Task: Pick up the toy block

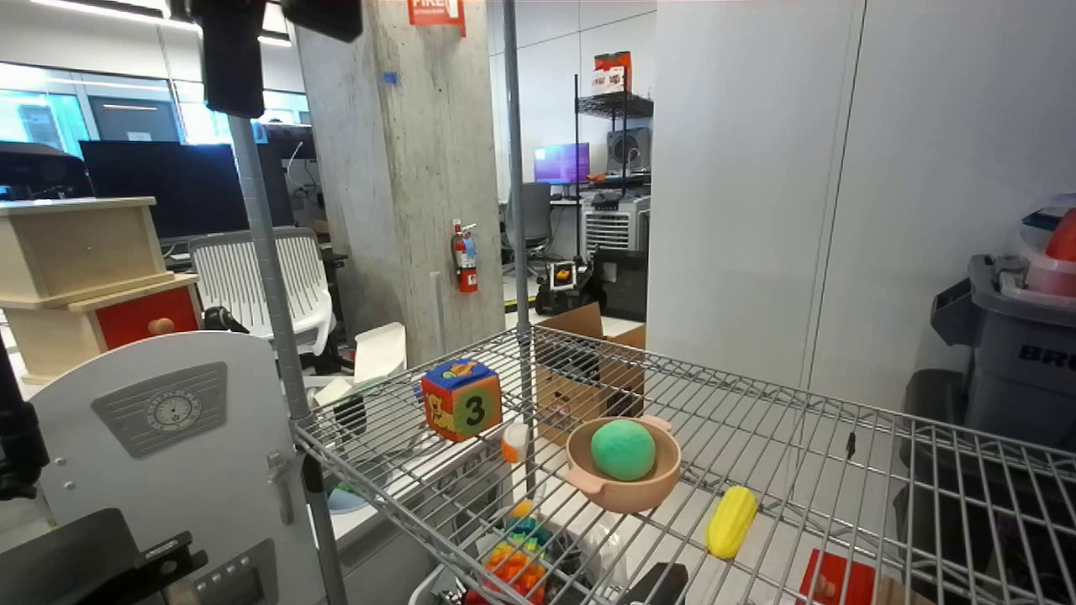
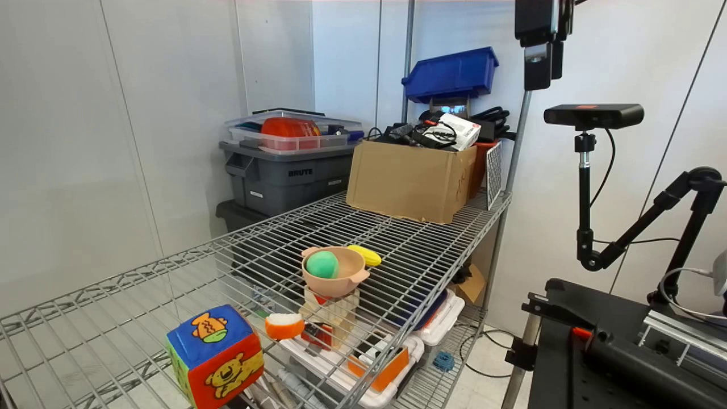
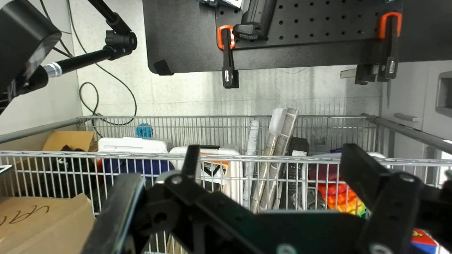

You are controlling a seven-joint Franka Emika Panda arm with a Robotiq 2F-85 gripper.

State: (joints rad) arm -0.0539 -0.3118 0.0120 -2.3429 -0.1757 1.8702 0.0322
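Observation:
The toy block [image 1: 461, 402] is a cube with a blue top and red, orange, yellow and green faces. It sits on the wire shelf near a corner, and also shows in an exterior view [image 2: 218, 358]. In the wrist view a red and blue corner of it [image 3: 424, 241] shows at the lower right, mostly hidden by the gripper. My gripper [image 3: 272, 155] is open and empty, its fingers wide apart. It hangs high above the shelf, apart from the block, at the top of both exterior views [image 1: 282, 63] [image 2: 542, 68].
On the wire shelf [image 2: 272, 250] are a peach bowl [image 2: 335, 287] holding a green ball [image 2: 322, 264], a yellow oblong toy [image 2: 366, 255], an orange and white piece [image 2: 284, 326] and a cardboard box [image 2: 400, 182]. Shelf posts [image 1: 273, 269] rise at the corners. A camera arm [image 2: 585, 193] stands beside.

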